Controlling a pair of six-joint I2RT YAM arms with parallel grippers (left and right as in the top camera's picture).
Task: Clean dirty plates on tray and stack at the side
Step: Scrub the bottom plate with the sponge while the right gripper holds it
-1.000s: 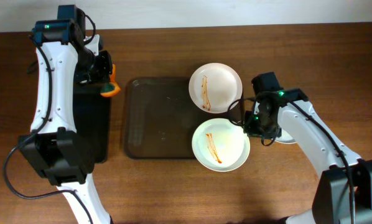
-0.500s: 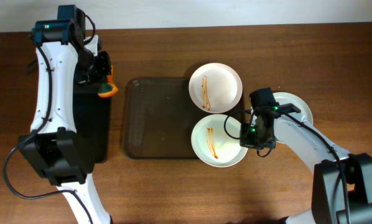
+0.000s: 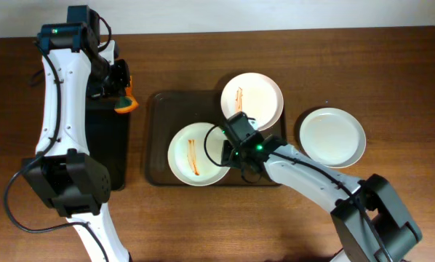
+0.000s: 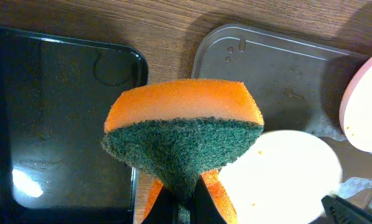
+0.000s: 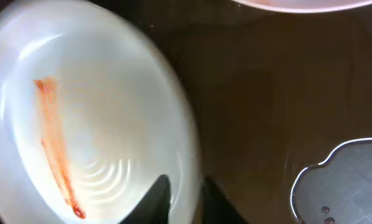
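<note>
The grey-brown tray (image 3: 163, 109) lies mid-table. My right gripper (image 3: 230, 156) is shut on the right rim of a white plate (image 3: 196, 153) with an orange-red streak, which rests inside the tray. The right wrist view shows the fingers (image 5: 180, 196) pinching that plate's rim (image 5: 99, 106). A second streaked plate (image 3: 252, 102) overlaps the tray's far right corner. A plain white plate (image 3: 332, 137) sits on the table to the right. My left gripper (image 3: 119, 91) is shut on an orange-and-green sponge (image 4: 183, 137), held above the gap between the two trays.
A narrow black tray (image 3: 105, 145) lies left of the grey tray and shows in the left wrist view (image 4: 61, 124). Water drops and a puddle (image 5: 341, 180) sit on the grey tray's floor. Bare wooden table (image 3: 392, 73) surrounds everything.
My right gripper has pulled the near streaked plate leftward from the tray's right edge into the tray. The plain plate at the right is now uncovered. The left arm has not moved.
</note>
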